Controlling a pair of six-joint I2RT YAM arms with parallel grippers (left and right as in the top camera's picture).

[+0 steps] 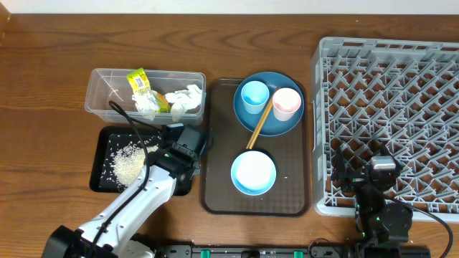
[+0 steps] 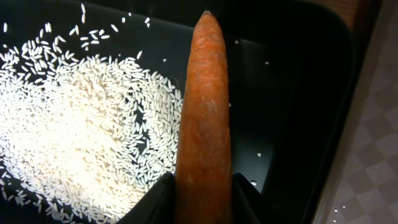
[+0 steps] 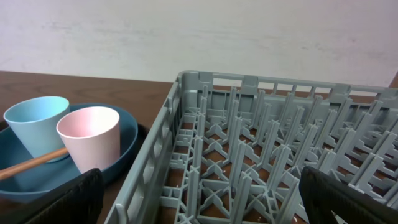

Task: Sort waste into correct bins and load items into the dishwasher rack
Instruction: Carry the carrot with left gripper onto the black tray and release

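My left gripper is shut on the orange carrot and holds it over the black tray, where white rice grains lie in a heap. The clear tub holds the yellow-green wrapper and white tissue. The dark blue plate carries the light blue cup, pink cup and chopsticks. The white-and-blue bowl sits below it. My right gripper is open over the front left corner of the grey rack.
The plate and bowl rest on a brown serving tray between the bins and the rack. The right wrist view shows the rack's wall, the pink cup and the blue cup. The left arm crosses the table's front left.
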